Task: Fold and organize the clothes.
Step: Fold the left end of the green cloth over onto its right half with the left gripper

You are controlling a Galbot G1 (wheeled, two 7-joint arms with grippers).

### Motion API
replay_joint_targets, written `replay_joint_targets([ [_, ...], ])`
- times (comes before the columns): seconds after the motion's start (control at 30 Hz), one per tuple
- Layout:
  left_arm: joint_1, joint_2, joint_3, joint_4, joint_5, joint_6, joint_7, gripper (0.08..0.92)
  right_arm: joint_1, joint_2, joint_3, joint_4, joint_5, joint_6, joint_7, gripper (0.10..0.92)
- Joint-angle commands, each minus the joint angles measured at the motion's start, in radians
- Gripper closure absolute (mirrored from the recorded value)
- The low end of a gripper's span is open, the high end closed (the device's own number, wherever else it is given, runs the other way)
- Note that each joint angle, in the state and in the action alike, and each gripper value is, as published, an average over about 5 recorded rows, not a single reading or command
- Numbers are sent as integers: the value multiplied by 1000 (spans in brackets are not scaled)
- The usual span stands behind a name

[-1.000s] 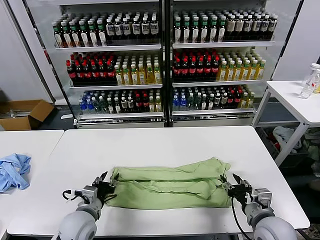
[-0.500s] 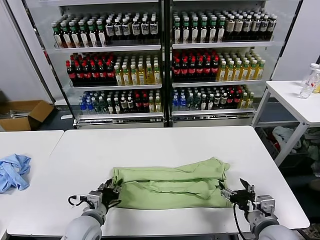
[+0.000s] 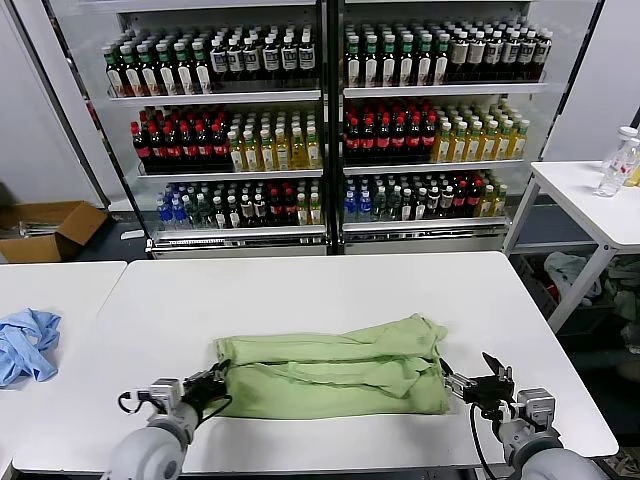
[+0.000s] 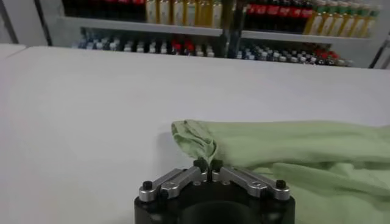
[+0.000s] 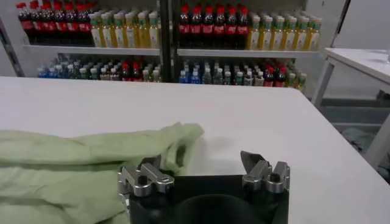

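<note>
we see the green shirt [image 3: 335,365] lying on the white counter [image 3: 330,290], rolled lengthwise into a soft, rumpled band whose long axis runs from one hand to the other, along the counter's near edge. our left hand [image 3: 213,380] sits at the shirt's left end, its fingers pressed together and pinching a puckered tip of the cloth, seen close in the left wrist view [image 4: 207,164]. our right hand [image 3: 478,380] waits at the shirt's right end with its fingers spread wide; the right wrist view [image 5: 204,167] shows one finger at the edge of the cloth and the other out over bare counter, so nothing is held there now. we judge that the coming move depends on the left end: the cloth lies just inward of the spread right hand, toward the shirt's middle, but that hand stays open while the left hand alone moves the cloth. the fabric looks thin, matte and limp, creased in long folds, plain green on the side showing. a blue cloth [image 3: 25,343] lies on another counter, well apart from the shirt, beyond its left end.
</note>
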Motion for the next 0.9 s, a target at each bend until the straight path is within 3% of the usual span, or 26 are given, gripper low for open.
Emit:
replay_joint_targets([
  [0.03,63,135,-449,-28,-273,-6,-8,909,26,-7,-5,-17,4,11,-2,203],
  [0.17,61,177,-573,-53,-386,-14,-36,909,37,-13,-9,-29,10,20,-2,203],
  [0.3,46,149,-572,-177,-589,-21,-97,909,42,-20,-14,-34,11,26,-4,203],
  [0.53,51,-60,-273,-392,-766,-57,-165,909,43,-23,-17,-40,8,36,-6,203],
  [0.73,-15,-189,-1,-323,-633,-72,-167,909,47,-18,-27,-45,6,43,-9,203],
  [0.9,-111,-241,134,-217,-542,-75,-170,909,52,-18,-32,-54,5,48,-11,203],
])
